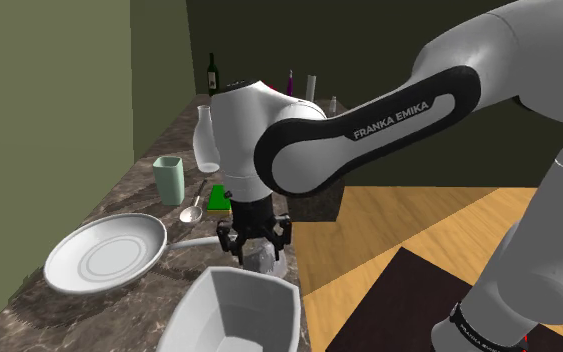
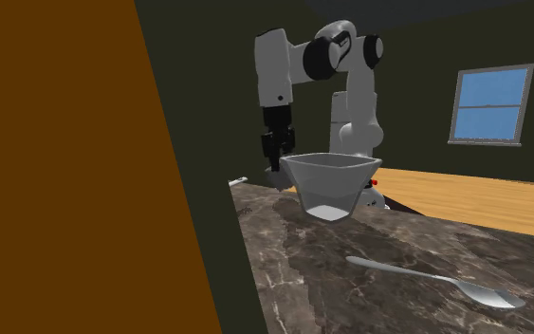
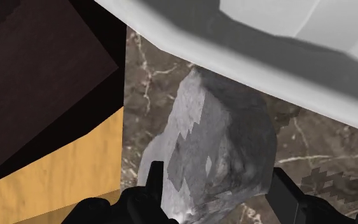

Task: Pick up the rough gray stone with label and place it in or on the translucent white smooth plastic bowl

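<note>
A rough grey stone (image 3: 215, 146) with paler patches sits between my two black fingers, which clasp it on both sides. My gripper (image 3: 219, 184) is shut on the stone over the marble counter (image 3: 139, 95), close to the counter's edge. In the shoulder view the gripper (image 1: 256, 248) points down with the stone (image 1: 263, 260) at its tips, right behind the white bowl (image 1: 204, 320). The bowl's rim (image 3: 190, 57) lies just beyond the stone. In the second exterior view the gripper (image 2: 276, 159) hangs behind the bowl (image 2: 331, 185). Whether the stone touches the counter I cannot tell.
A white pan (image 1: 104, 255) lies at the shoulder view's left of the gripper. Behind it stand a spoon (image 1: 192, 210), a green cup (image 1: 169, 180), a white jug (image 1: 207, 140) and a dark bottle (image 1: 212, 75). A spoon (image 2: 445, 282) lies on the marble. Wooden floor (image 1: 419, 220) lies beyond the edge.
</note>
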Robot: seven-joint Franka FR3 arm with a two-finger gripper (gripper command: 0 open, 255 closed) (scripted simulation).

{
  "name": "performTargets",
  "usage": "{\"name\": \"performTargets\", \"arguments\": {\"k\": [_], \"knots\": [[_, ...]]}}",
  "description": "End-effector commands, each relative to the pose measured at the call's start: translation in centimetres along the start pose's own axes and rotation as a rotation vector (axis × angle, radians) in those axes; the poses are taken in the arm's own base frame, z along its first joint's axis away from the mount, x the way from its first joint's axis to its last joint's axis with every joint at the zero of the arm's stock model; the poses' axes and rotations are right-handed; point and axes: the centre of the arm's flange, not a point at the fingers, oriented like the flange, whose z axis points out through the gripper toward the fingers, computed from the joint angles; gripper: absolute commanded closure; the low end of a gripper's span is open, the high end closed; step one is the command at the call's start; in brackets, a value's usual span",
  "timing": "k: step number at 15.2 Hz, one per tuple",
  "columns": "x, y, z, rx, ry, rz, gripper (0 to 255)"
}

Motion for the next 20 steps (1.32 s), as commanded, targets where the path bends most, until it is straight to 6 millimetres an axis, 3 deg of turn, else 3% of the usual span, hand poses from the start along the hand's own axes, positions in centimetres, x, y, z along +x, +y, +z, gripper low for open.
{"name": "performTargets", "arguments": {"k": [1,20], "knots": [[-0.1,0.2,-1.2,0.0,0.0,0.0,255],[-0.7,1.3,-11.1,0.0,0.0,0.0,255]]}}
